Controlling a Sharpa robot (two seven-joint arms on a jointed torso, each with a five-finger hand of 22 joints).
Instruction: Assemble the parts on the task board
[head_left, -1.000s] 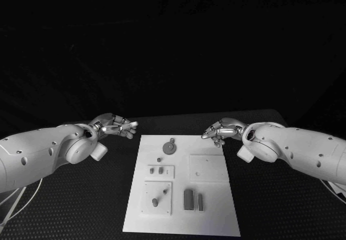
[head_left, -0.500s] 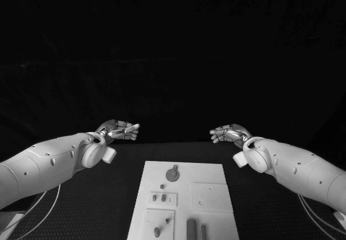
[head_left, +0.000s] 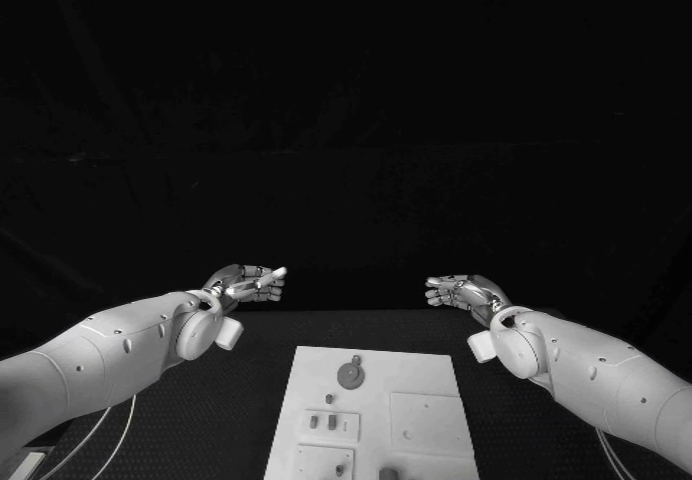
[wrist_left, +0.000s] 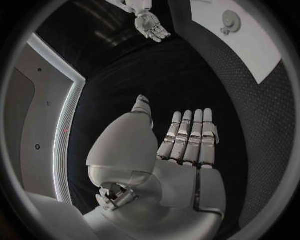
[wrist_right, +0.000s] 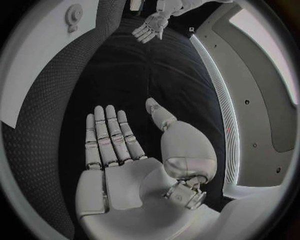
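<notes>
Black cloth hangs behind our black table (head_left: 216, 420), and most of the head picture is dark.

Our white task board (head_left: 418, 365) lies in the lower middle of the head picture, flat on the table. Its bottom part runs off the lower edge. On the board we see a round grey part (head_left: 351, 374) near its top edge, a little left of the board's middle. Below that sits a tiny grey part (head_left: 329, 398). Lower still, two small grey parts (head_left: 325, 422) stand side by side in a little square plate. On the right half of the board lies a plain white square plate (head_left: 427, 418).

Our left hand (head_left: 248, 282) is up in the air at the middle left of the head picture, past the far edge of the board. It holds nothing. In the left wrist picture its fingers (wrist_left: 187, 136) are straight and lie side by side, with the palm flat.

Our right hand (head_left: 462, 291) is at the middle right of the head picture, also up in the air and well apart from the board. It holds nothing too. In the right wrist picture its fingers (wrist_right: 107, 131) are stretched out, with the thumb off to one side.

The two hands are far from each other, one on each side above the board. No hand touches any part.
</notes>
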